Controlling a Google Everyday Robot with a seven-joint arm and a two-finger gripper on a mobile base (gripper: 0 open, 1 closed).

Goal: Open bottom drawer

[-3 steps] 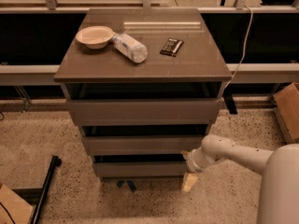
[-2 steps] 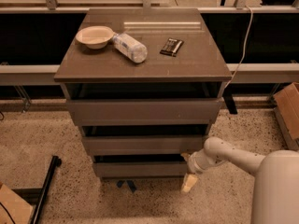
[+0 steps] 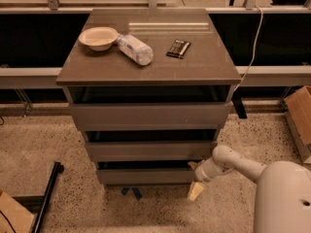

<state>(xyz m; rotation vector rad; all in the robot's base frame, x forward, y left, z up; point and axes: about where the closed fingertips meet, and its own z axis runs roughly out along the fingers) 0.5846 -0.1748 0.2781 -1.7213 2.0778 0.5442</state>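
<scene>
On cabinet top (image 3: 194,69): 1 bowl (image 3: 98,37), 1 bottle (image 3: 135,49) lying just beside it, 1 dark packet (image 3: 178,48) apart. My gripper (image 3: 196,180) is low, at the cabinet's right.

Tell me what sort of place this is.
Probably a robot test lab, not a home: a lone cabinet on speckled floor, a cardboard box nearby, a loose cable hanging behind. The gripper sits low beside the right end of the bottom drawer.

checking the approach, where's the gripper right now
In the camera view the gripper sits lower right, at the right end of the bottom drawer, near the floor.
</scene>
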